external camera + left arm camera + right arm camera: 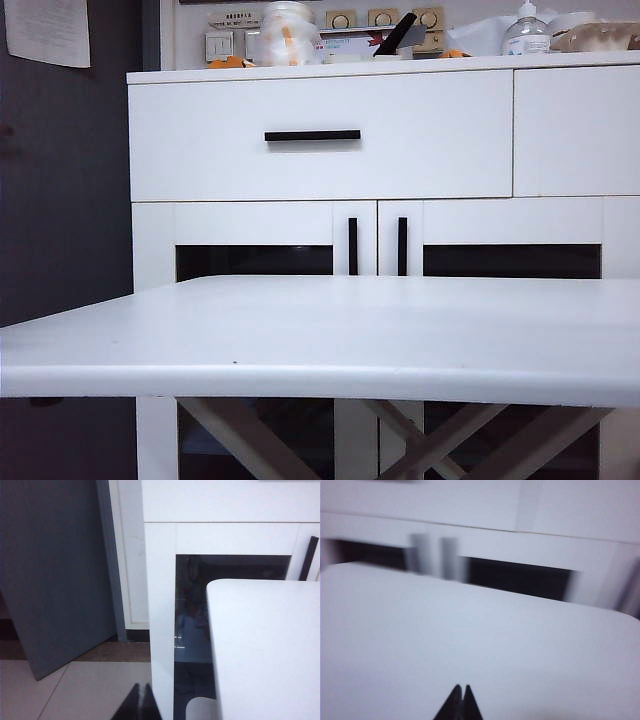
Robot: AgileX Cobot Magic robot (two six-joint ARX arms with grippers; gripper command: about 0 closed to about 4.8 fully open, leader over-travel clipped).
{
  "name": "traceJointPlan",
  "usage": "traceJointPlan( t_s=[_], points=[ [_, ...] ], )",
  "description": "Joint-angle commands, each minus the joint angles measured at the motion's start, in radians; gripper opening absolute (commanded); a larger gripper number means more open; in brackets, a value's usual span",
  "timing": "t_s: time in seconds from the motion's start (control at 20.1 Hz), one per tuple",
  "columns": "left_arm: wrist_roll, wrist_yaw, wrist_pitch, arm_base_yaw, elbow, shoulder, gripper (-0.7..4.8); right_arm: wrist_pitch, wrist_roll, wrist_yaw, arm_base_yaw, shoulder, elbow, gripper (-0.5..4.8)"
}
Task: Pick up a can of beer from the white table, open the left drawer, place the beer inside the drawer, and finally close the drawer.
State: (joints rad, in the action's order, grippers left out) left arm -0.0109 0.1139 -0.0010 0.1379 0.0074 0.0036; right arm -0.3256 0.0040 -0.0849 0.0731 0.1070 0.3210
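Note:
The white table [330, 330] fills the near half of the exterior view; no can of beer shows on it or in any view. Behind it, the left drawer [200, 160] is closed, its black bar handle [312, 135] at the centre. Neither gripper appears in the exterior view. My left gripper [141, 686] is nearly shut, off the table's left corner [260, 645], over the floor. My right gripper [461, 687] is shut and empty, above the tabletop [470, 630], pointing toward the cabinet; that view is blurred.
The white cabinet [150, 250] has a narrower drawer front [577, 130] on the right and two lower doors with vertical black handles [352, 246]. Jars, a bottle [525, 35] and clutter sit on its top. A grey door [55, 570] stands left of the cabinet.

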Motion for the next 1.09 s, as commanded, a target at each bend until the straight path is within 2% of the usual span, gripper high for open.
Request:
traceJointPlan(
  t_s=[0.05,0.25,0.55,0.75,1.09],
  points=[
    [-0.008,-0.006,0.008,-0.001,0.002,0.0,-0.04,0.068,0.003,-0.047,-0.063,-0.08,-0.094,-0.05],
    [-0.008,-0.008,0.006,-0.001,0.002,0.0,-0.04,0.109,0.003,0.003,-0.059,-0.104,-0.209,-0.05],
    [-0.008,-0.005,0.004,-0.001,0.002,0.0,-0.04,0.399,0.006,0.036,-0.045,-0.104,-0.319,-0.05],
    [-0.008,-0.005,0.002,-0.001,0.002,0.0,-0.04,0.412,0.024,0.162,-0.044,-0.104,-0.319,-0.05],
    [-0.008,-0.005,0.002,-0.001,0.002,0.0,-0.04,0.404,0.026,0.11,-0.042,-0.104,-0.319,-0.05]
  ],
)
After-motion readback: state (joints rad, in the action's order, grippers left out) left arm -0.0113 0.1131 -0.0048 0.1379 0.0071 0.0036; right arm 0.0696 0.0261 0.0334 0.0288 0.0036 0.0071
